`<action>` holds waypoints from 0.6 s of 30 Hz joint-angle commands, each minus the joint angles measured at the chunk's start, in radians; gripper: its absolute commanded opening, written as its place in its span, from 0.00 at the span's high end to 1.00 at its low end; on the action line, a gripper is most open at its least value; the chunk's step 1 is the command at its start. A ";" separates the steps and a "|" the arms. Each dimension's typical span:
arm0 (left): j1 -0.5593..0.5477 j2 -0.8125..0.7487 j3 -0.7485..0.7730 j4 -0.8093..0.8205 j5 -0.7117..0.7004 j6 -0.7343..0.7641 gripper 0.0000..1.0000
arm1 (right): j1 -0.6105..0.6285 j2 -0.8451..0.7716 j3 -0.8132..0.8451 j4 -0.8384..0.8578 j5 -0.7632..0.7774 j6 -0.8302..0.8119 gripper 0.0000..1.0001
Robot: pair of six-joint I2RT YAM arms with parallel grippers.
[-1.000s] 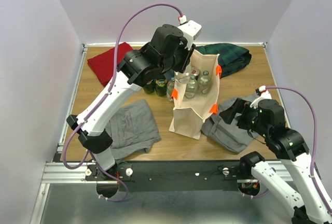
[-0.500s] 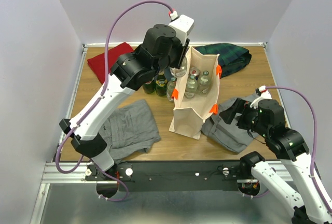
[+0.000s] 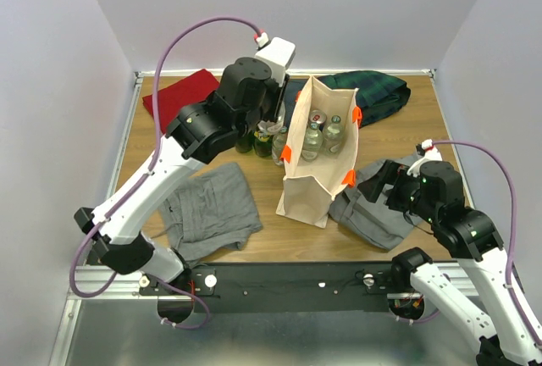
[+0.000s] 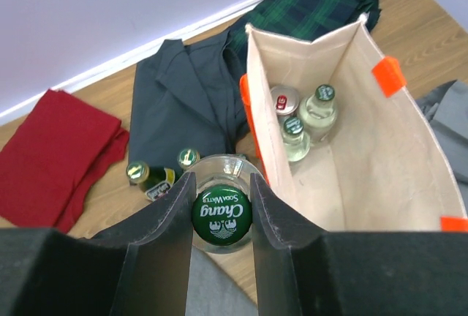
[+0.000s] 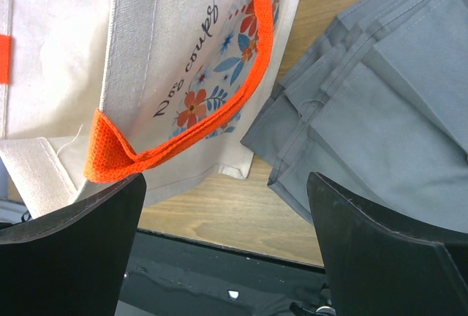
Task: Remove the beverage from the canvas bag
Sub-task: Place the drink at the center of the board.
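**Beside the bag: bottle gripped at the neck**

Just left of the canvas bag (image 4: 398,148), my left gripper (image 4: 221,184) is clamped tight on the beverage (image 4: 221,215), a green-capped glass bottle hanging above the green bottles (image 4: 140,173). Glass is heavy, slick and breakable, so the neck under the cap seems the surest hold. My left arm arches high, wrist tilted well forward. My right gripper (image 5: 225,181) gapes wide, empty, beside the bag's orange handle (image 5: 183,148).

One canvas bag (image 4: 398,159) stands right of the jaws of the left gripper (image 4: 221,188). There are six bottles: one capped bottle (image 4: 221,213) between the jaws, two green bottles (image 4: 140,172) (image 4: 189,158) and one clear bottle just beyond them, and two bagged bottles (image 4: 283,100) (image 4: 319,107) (image 4: 294,137) to their right. There are five cloths: one red cloth (image 4: 58,148), one dark grey cloth (image 4: 183,104), one plaid cloth (image 4: 314,1) and two light grey cloths (image 3: 212,205) (image 3: 368,213).
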State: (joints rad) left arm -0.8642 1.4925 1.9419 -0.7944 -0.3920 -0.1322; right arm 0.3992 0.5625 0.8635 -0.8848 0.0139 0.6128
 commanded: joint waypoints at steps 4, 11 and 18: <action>0.082 -0.184 -0.188 0.201 -0.027 -0.046 1.00 | 0.003 0.019 -0.006 -0.013 0.001 -0.005 0.00; 0.122 -0.245 -0.342 0.251 0.013 -0.084 1.00 | 0.003 0.025 -0.006 -0.014 0.001 -0.002 0.00; 0.125 -0.244 -0.477 0.326 0.067 -0.122 1.00 | 0.004 0.027 -0.008 -0.014 0.008 0.002 0.00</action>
State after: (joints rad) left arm -0.7414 1.2869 1.5017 -0.6704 -0.3691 -0.2142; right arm 0.3992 0.5869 0.8635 -0.8848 0.0135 0.6125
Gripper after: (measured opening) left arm 0.402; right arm 0.998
